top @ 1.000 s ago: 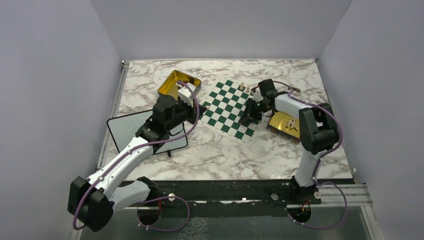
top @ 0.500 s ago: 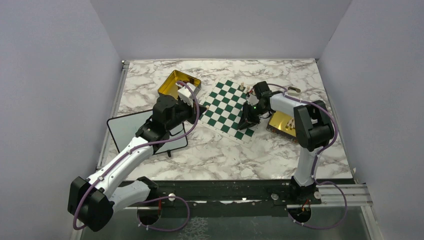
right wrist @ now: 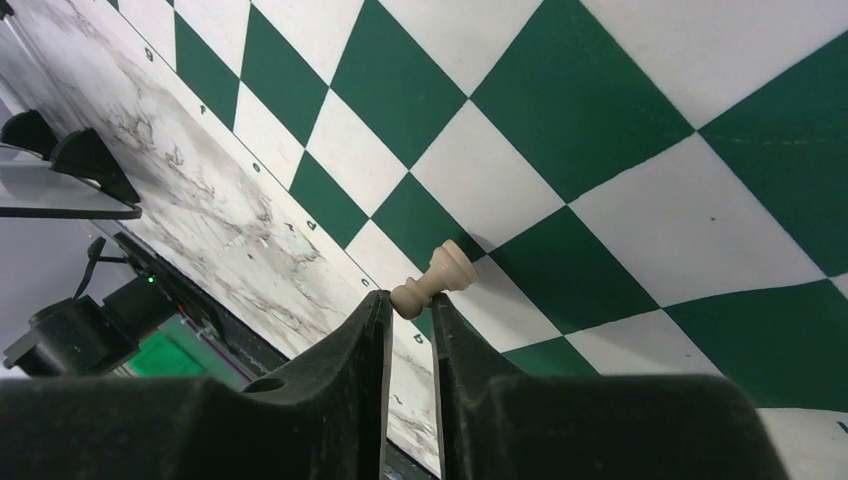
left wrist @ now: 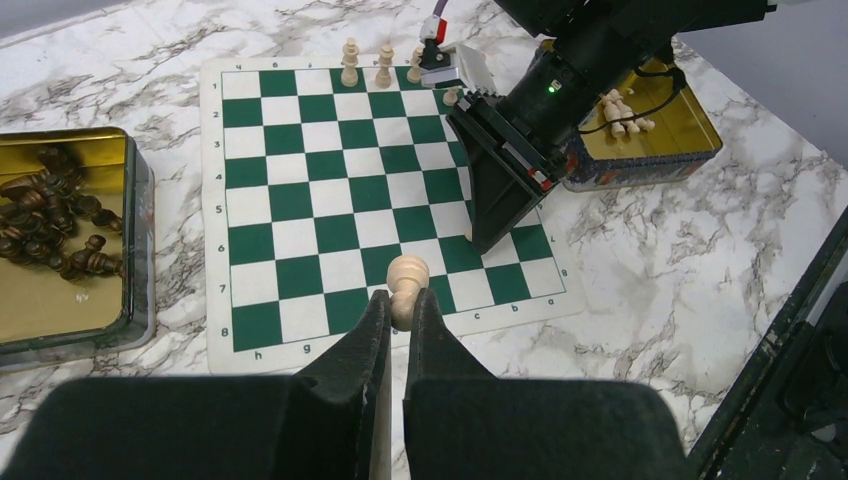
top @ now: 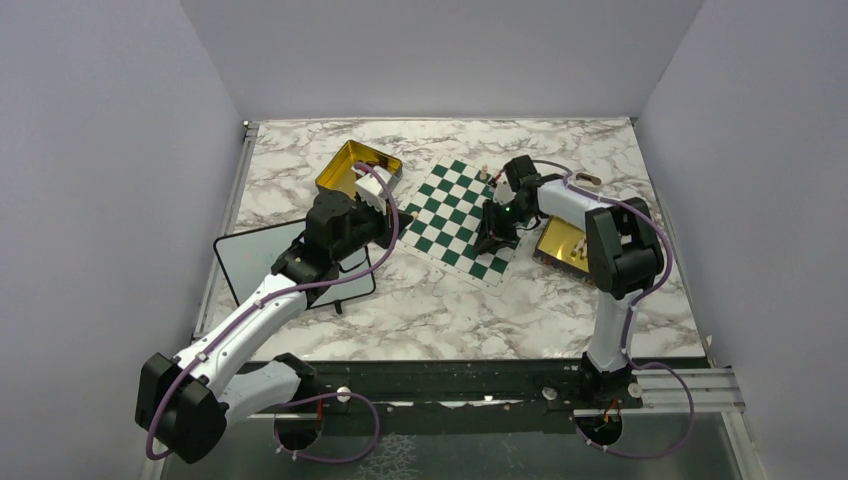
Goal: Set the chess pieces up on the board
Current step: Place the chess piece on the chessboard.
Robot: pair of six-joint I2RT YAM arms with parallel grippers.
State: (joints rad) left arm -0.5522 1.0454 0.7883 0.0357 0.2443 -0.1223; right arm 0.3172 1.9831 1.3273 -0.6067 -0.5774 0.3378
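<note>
The board [top: 450, 215] of green and white checks lies mid-table. My left gripper [left wrist: 400, 303] hovers off its near-left edge, shut on a pale beige pawn [left wrist: 407, 275] whose head sticks out past the fingertips. My right gripper [right wrist: 410, 308] is low over the board's right corner [right wrist: 620, 210]. Its tips pinch the head of a second pale pawn [right wrist: 441, 274], whose base meets a white square near the edge. Three pale pieces [left wrist: 350, 62] stand upright in the far row, next to the right arm [left wrist: 520, 150].
A gold tin [left wrist: 130, 200] of dark pieces sits left of the board. Another gold tin [left wrist: 690, 150] with pale pieces lies right of it, behind the right arm. A black-framed whiteboard [top: 255, 262] lies under the left arm. Grey walls enclose the marble table [top: 420, 300].
My right gripper has barely moved over the board's right edge, still holding its pawn. The left arm has not moved.
</note>
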